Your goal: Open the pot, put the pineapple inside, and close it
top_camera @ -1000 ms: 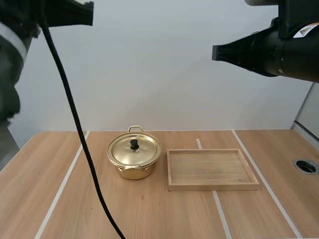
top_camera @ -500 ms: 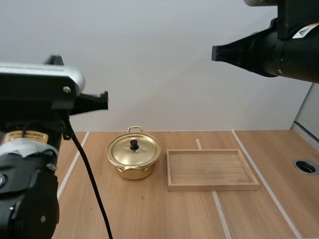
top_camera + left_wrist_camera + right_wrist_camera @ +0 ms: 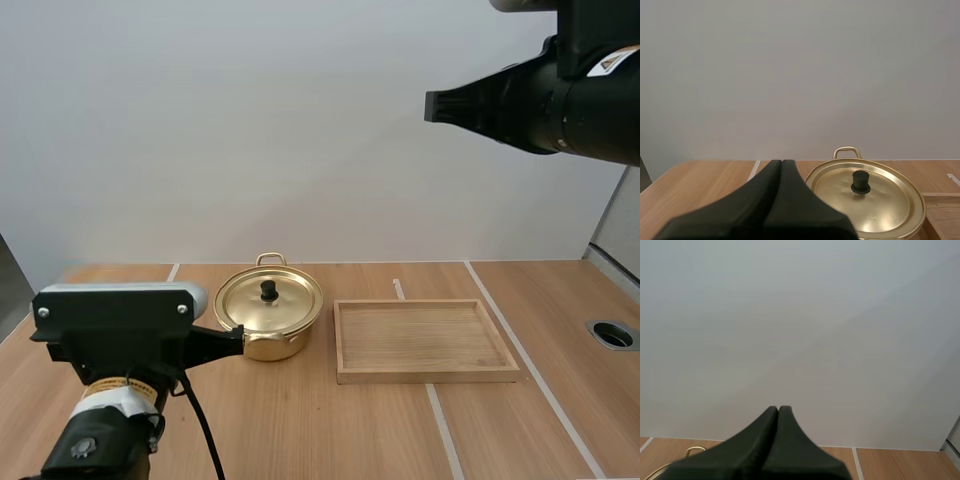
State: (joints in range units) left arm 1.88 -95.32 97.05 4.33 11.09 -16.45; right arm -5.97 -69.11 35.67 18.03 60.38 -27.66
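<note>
- A shallow wooden tray (image 3: 427, 376) sits just right of the lidded golden metal pot (image 3: 262, 346).
- My left gripper (image 3: 238, 340) is closed and empty, its tip in the air, short of the pot and higher than it.
- My right gripper (image 3: 430, 105), closed and empty too, hangs high.

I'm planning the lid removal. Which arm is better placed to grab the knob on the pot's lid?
Left. The left gripper hovers in front of the pot and to its left; the right gripper hangs high above the table.

Left tool (image 3: 781, 162) and right tool (image 3: 778, 408) are seen as black wedges; left arm (image 3: 110, 345) is silver-capped, screwed, yellow-labelled.
</note>
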